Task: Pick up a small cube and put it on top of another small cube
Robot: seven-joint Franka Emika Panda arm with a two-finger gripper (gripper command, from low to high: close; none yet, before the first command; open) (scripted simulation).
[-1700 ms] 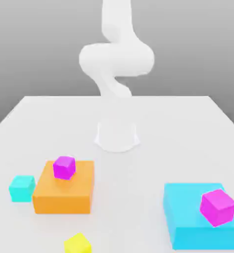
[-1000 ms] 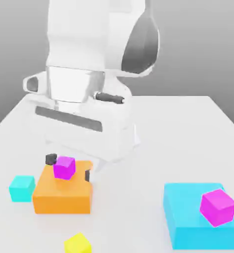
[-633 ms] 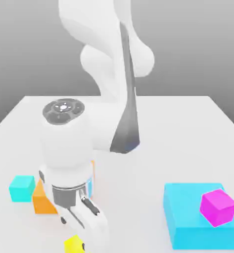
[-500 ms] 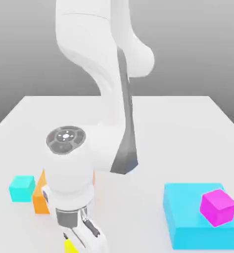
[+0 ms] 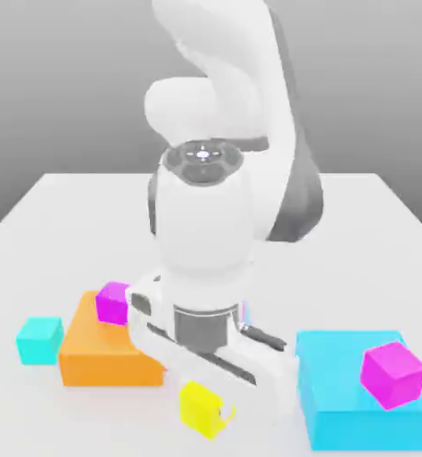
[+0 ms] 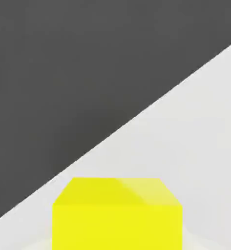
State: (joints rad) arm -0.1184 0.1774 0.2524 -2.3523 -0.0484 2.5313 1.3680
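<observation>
The small yellow cube (image 5: 202, 409) hangs at the tip of the white hand, near the front of the table between the orange and cyan blocks. My gripper (image 5: 207, 403) is shut on it, with the hand tilted down towards the exterior view's right. In the hand view the yellow cube (image 6: 117, 215) sits close in front of the camera, over the white table. The larger magenta cube (image 5: 393, 375) rests on a big cyan block (image 5: 335, 419) at the exterior view's right, apart from the gripper.
A smaller magenta cube (image 5: 112, 303) sits on a flat orange block (image 5: 103, 355) at the exterior view's left. A small cyan cube (image 5: 39, 340) lies beside that block. The white table (image 5: 71, 223) reaches back behind the arm.
The hand dropped onto the yellow cube at the front left and shut on it. It has since swung towards the exterior view's right, carrying the cube along.
</observation>
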